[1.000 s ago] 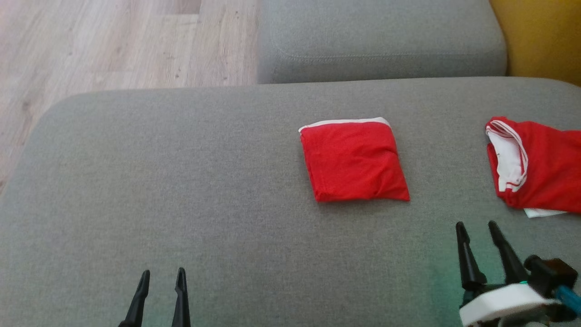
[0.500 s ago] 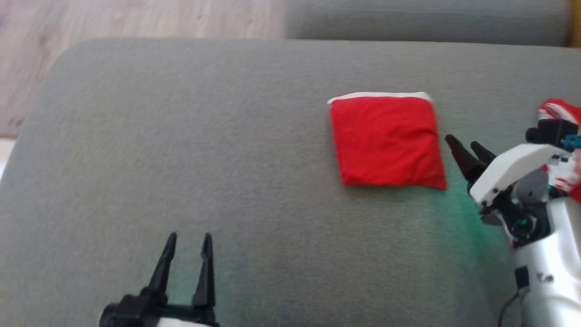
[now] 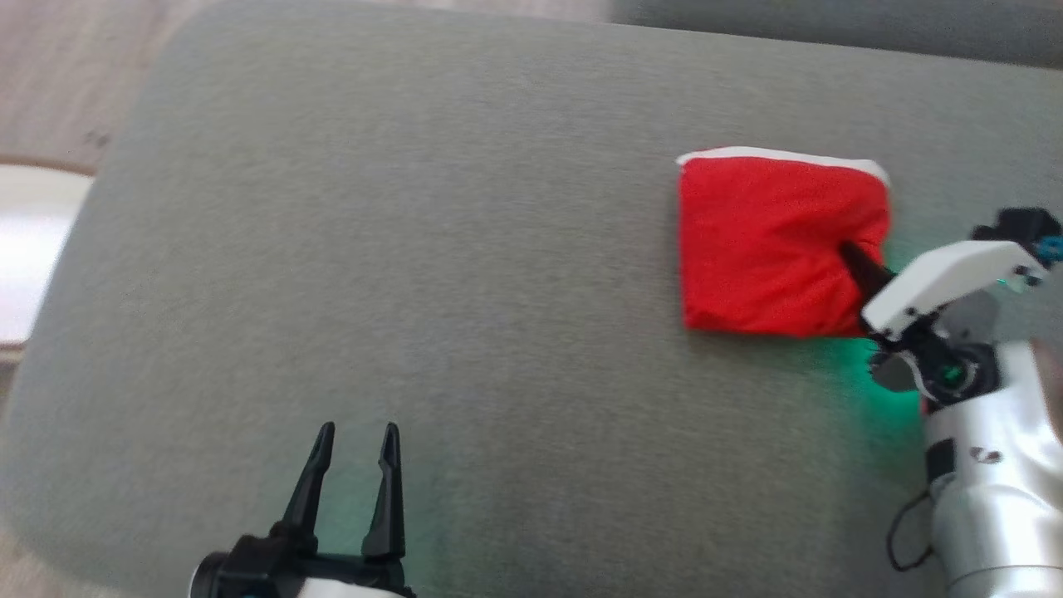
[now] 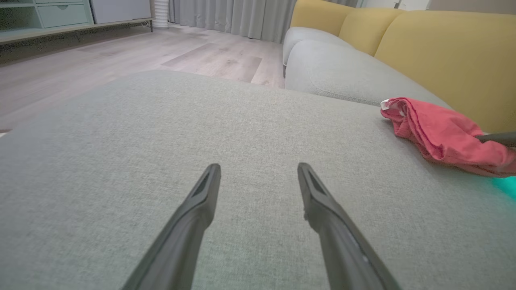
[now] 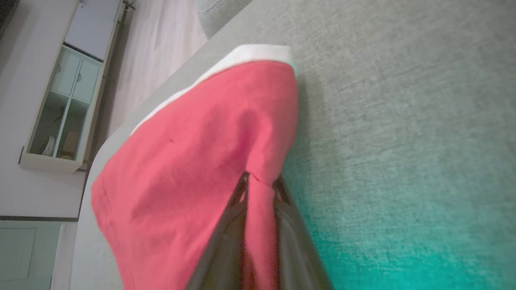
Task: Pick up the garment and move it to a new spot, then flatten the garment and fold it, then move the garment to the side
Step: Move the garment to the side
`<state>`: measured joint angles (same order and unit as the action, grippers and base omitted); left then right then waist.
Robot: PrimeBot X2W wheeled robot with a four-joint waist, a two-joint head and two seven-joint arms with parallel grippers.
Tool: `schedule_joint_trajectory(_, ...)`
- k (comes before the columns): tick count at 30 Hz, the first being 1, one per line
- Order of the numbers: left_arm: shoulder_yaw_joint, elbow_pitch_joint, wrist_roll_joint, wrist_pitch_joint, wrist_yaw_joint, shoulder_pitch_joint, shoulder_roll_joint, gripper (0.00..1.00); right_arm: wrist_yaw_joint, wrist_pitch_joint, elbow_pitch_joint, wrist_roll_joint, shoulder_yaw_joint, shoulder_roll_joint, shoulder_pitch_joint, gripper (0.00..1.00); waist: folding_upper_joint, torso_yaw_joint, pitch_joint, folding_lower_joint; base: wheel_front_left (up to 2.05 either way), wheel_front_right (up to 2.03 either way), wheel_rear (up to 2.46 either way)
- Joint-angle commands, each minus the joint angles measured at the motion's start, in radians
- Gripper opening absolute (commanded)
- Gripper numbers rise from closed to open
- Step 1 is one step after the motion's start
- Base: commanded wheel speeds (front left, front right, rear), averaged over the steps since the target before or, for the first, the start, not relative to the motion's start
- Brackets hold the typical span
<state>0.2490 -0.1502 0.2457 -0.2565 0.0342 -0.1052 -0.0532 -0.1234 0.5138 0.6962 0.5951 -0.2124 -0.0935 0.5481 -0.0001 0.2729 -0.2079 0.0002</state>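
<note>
A folded red garment with a white strip along its far edge lies on the grey cushion, toward the right. My right gripper comes in from the right and is shut on the garment's right edge. In the right wrist view a fold of the garment is pinched between the fingers of that gripper. My left gripper hovers open over bare cushion at the lower left, far from the garment. Seen from the left wrist, the left gripper is open, and the garment lies off to the right.
Wooden floor lies beyond the cushion's left edge, with a white object beside it. A grey sofa seat and yellow backrests stand behind. A pale cabinet stands against the wall.
The camera has tilted and turned. My right gripper has reached the garment's right edge and shut on it. The left gripper has kept about the same height and stays open.
</note>
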Motion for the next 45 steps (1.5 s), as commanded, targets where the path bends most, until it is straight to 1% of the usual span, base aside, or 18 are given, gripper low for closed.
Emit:
schedule_joint_trajectory(1,-0.040,0.037,-0.002,-0.005,-0.003,0.016,0.003,1.00,-0.007,-0.009,-0.047,0.015,0.050,0.013,0.023,0.00,0.0001,-0.069,0.001,-0.0002,0.00,0.00,0.00)
schedule_joint_trajectory(5,-0.042,0.038,-0.015,-0.005,0.008,0.021,0.003,1.00,-0.007,-0.007,-0.120,0.026,0.116,-0.030,0.031,0.00,0.0001,-0.187,0.002,-0.0002,0.00,0.00,0.00)
schedule_joint_trajectory(8,-0.032,0.041,-0.028,-0.005,0.018,0.043,0.003,1.00,-0.007,0.010,-0.187,0.024,0.150,-0.094,0.051,0.00,0.0001,-0.262,-0.009,-0.0002,0.00,0.00,0.00)
schedule_joint_trajectory(11,-0.019,0.043,-0.037,-0.005,0.026,0.069,0.003,1.00,-0.007,0.033,-0.238,0.014,0.155,-0.169,0.074,0.00,0.0001,-0.310,-0.025,-0.0002,0.00,0.00,0.00)
schedule_joint_trajectory(14,-0.010,0.042,-0.042,-0.005,0.030,0.088,0.003,1.00,-0.007,0.061,-0.263,-0.008,0.135,-0.236,0.087,0.00,0.0001,-0.327,-0.043,-0.0002,0.00,0.00,0.00)
schedule_joint_trajectory(15,-0.010,0.042,-0.042,-0.005,0.030,0.088,0.003,1.00,-0.007,0.061,-0.263,-0.008,0.135,-0.236,0.087,0.00,0.0001,-0.327,-0.043,-0.0002,0.00,0.00,0.00)
schedule_joint_trajectory(20,-0.007,0.030,-0.056,-0.005,0.034,0.086,0.003,1.00,-0.007,0.094,-0.260,-0.051,0.047,-0.311,0.102,0.00,0.0001,-0.323,-0.070,-0.0002,0.00,0.00,0.00)
schedule_joint_trajectory(23,-0.010,0.023,-0.066,-0.005,0.039,0.079,0.003,1.00,-0.007,0.055,-0.215,-0.142,-0.011,-0.342,0.098,0.00,0.0001,-0.310,-0.076,-0.0002,0.00,0.00,0.00)
schedule_joint_trajectory(24,-0.012,0.021,-0.069,-0.005,0.041,0.078,0.003,1.00,-0.007,0.027,-0.195,-0.181,-0.032,-0.349,0.097,0.05,0.0001,-0.305,-0.079,-0.0002,0.00,0.00,0.00)
schedule_joint_trajectory(25,-0.015,0.021,-0.070,-0.005,0.042,0.079,0.003,1.00,-0.007,-0.009,-0.174,-0.228,-0.053,-0.355,0.098,0.38,0.0001,-0.301,-0.082,-0.0002,0.00,0.00,0.00)
schedule_joint_trajectory(26,-0.017,0.021,-0.071,-0.005,0.042,0.080,0.003,1.00,-0.007,-0.044,-0.156,-0.282,-0.066,-0.360,0.100,1.00,0.0001,-0.297,-0.084,-0.0002,0.00,0.00,0.00)
schedule_joint_trajectory(27,-0.020,0.024,-0.071,-0.005,0.042,0.082,0.003,1.00,-0.007,-0.097,-0.120,-0.385,-0.092,-0.356,0.102,1.00,0.0001,-0.290,-0.085,-0.0002,0.00,0.00,0.00)
schedule_joint_trajectory(28,-0.021,0.024,-0.070,-0.005,0.041,0.082,0.003,1.00,-0.007,-0.112,-0.108,-0.434,-0.089,-0.352,0.100,1.00,0.0001,-0.289,-0.084,-0.0002,0.00,0.00,0.00)
schedule_joint_trajectory(31,-0.026,0.025,-0.067,-0.005,0.035,0.078,0.003,1.00,-0.007,-0.171,-0.113,-0.558,-0.061,-0.351,0.091,1.00,0.0001,-0.291,-0.079,-0.0002,0.00,0.00,0.00)
schedule_joint_trajectory(33,-0.031,0.023,-0.065,-0.005,0.032,0.073,0.003,1.00,-0.007,-0.226,-0.138,-0.606,-0.056,-0.335,0.087,1.00,0.0001,-0.296,-0.067,-0.0002,0.00,0.00,0.00)
schedule_joint_trajectory(36,-0.041,0.025,-0.059,-0.005,0.024,0.071,0.003,1.00,-0.007,-0.306,-0.209,-0.628,-0.056,-0.291,0.069,1.00,0.0001,-0.305,-0.043,-0.0002,0.00,0.00,0.00)
schedule_joint_trajectory(39,-0.046,0.030,-0.049,-0.005,0.016,0.070,0.003,1.00,-0.007,-0.367,-0.310,-0.620,-0.036,-0.246,0.021,1.00,0.0001,-0.310,-0.011,-0.0002,0.00,0.00,0.00)
schedule_joint_trajectory(45,-0.061,0.028,-0.031,-0.005,-0.016,0.058,0.003,1.00,-0.007,-0.466,-0.537,-0.584,0.054,-0.154,-0.158,1.00,0.0001,-0.297,0.065,-0.0002,0.00,0.00,0.00)
